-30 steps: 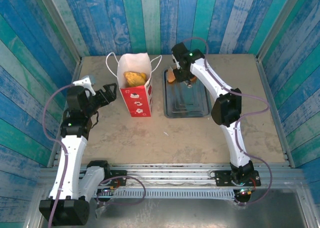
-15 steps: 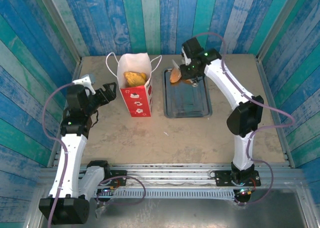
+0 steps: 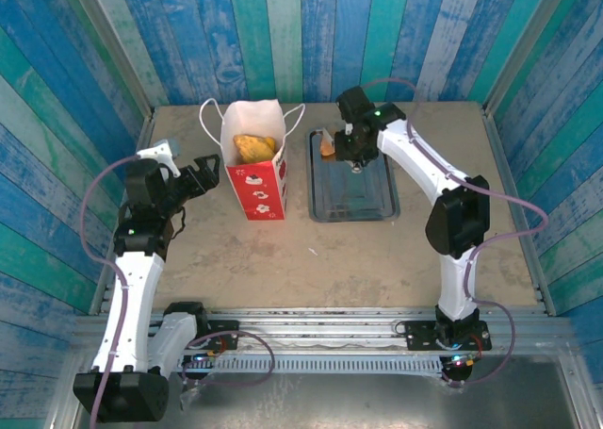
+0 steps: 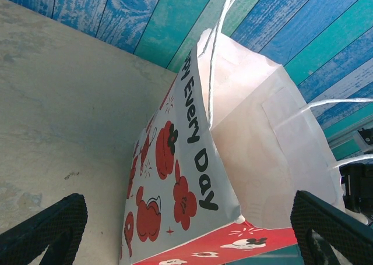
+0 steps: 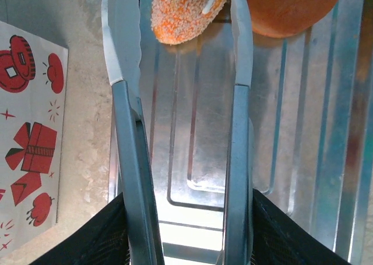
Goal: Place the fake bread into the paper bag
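Table (image 3: 283,250): paper bag (image 3: 256,186) upright at back-L, grey metal tray (image 3: 363,198) just beside it on its R. Bag side reads "…py Every Day" in black, start of 1st word cut off; red cartoon pics beside and below the text. L gripper (image 4: 186,204) spread wide, aimed at bag's L side, near but not touching, nothing held. R gripper (image 5: 186,218) clamped on metal tongs (image 5: 236,131), over tray's far end. Tong blades apart; crumbed roll (image 5: 186,9) btwn the tips, against one blade, slight gap to the other. Can't tell if it's lifted. Orange bun (image 5: 291,9) right next to it on tray. More fake bread (image 3: 254,147) inside bag.
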Robot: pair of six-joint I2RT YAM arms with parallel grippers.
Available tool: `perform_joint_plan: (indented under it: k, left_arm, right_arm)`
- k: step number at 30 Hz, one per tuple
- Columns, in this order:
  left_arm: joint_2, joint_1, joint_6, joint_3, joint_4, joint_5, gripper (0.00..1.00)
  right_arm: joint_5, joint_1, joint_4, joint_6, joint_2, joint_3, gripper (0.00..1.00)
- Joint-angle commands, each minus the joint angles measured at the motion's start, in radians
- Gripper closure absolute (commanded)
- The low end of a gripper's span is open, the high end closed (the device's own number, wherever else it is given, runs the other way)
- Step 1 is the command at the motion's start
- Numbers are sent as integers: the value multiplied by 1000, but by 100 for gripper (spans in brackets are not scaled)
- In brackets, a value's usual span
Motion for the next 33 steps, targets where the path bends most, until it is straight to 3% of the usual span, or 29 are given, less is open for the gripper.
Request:
perform_joint_plan:
  k: [1,21,33]
  left_arm:
    - [4,4,35,-4,23,20,6]
    - [-6,4,47,-17,23,37,6]
    - [-7,5,49,-19,17,39,6]
  right_arm:
    - [19,18,28,59,21,10,48]
    - [364,138,-175,18,268,393,44]
    - [413,142,-203,9,346,460,44]
